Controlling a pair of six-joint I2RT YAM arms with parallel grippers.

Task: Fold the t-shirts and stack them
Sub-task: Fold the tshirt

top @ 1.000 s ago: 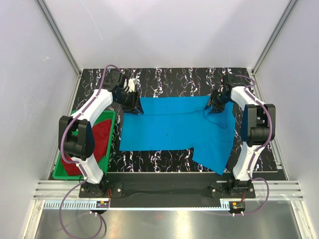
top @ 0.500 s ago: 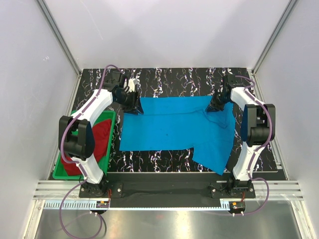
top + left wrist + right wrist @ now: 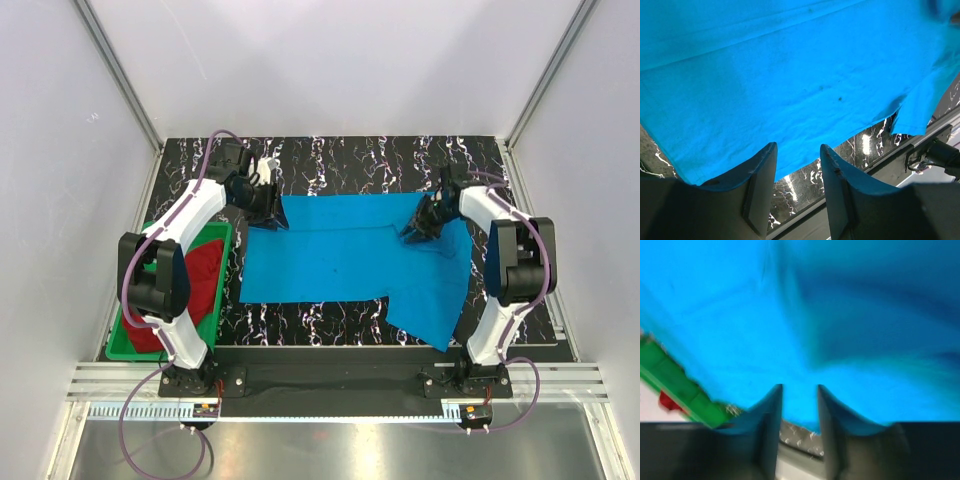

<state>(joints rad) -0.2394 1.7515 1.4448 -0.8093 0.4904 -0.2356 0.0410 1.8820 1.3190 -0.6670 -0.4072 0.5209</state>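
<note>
The sky-blue t-shirt (image 3: 340, 260) lies spread flat across the black marbled table (image 3: 340, 160), with one flap (image 3: 435, 300) reaching down toward the front edge. At its far left corner my left gripper (image 3: 270, 210) stands open. The cloth's edge (image 3: 790, 75) runs just past the fingertips, and bare table shows in the gap of this gripper (image 3: 797, 146). My right gripper (image 3: 415, 230) is opening over a bunched fold of the blue t-shirt (image 3: 740, 330) near its far right corner. Cloth shows in the space between its tips (image 3: 800, 386). The dark red t-shirt (image 3: 195, 275) lies in the bin.
The green plastic bin (image 3: 225, 290) sits at the table's left edge, close beside the left arm, and its corner (image 3: 680, 385) shows blurred in the right wrist view. White walls and aluminium posts enclose the table. A black rail runs along the front.
My right gripper closed on the blue cloth and moved left and nearer, dragging a crease into the shirt's far right corner. The left arm stayed still.
</note>
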